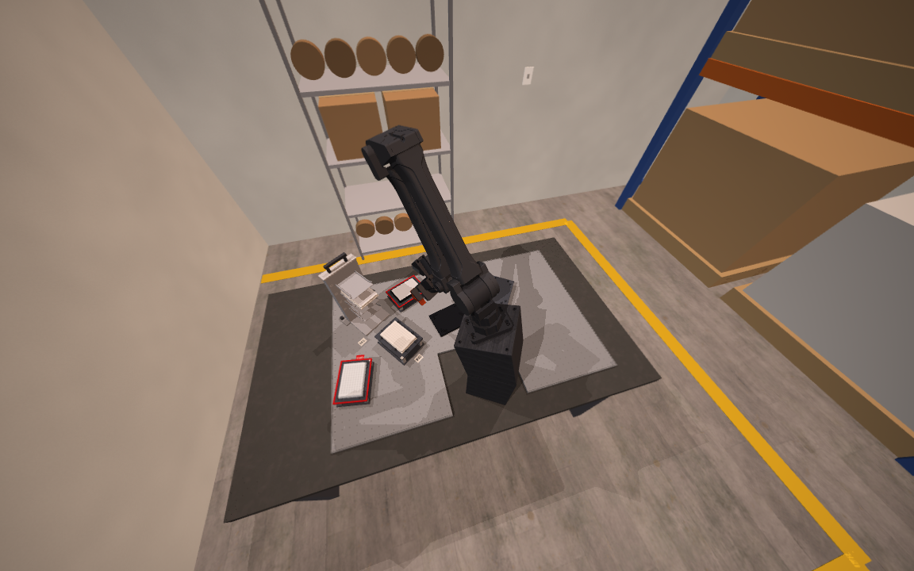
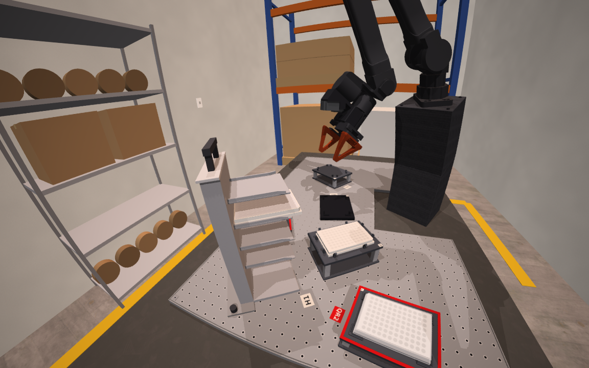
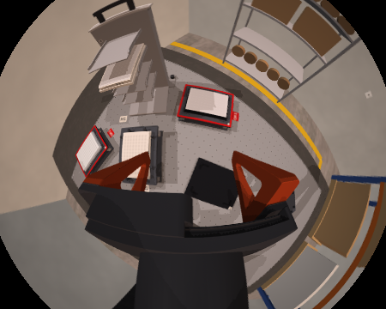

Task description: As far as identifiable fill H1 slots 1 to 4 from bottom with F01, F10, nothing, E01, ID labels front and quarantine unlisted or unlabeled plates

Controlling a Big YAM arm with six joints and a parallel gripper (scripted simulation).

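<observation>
Tool (image 2: pixel 340 147) wide, holding nothing, hovers above small dark nest (image 2: pixel 331 175); plate hotel H1 (image 2: pixel 223 228) well apart.

The QR2 nest (image 2: pixel 427 354) is cut off by the exterior view's bottom edge at five o'clock. Plate ID labels are too small to read anywhere. The plate hotel (image 2: pixel 223 219) hides most of the red-framed nest (image 2: pixel 290 224) behind it.

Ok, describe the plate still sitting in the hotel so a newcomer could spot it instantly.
Find the grey stepped tower with a black handle, the plate hotel. One white plate lies on its second shelf from the top, jutting past the shelf front; the other shelves look bare.
</observation>
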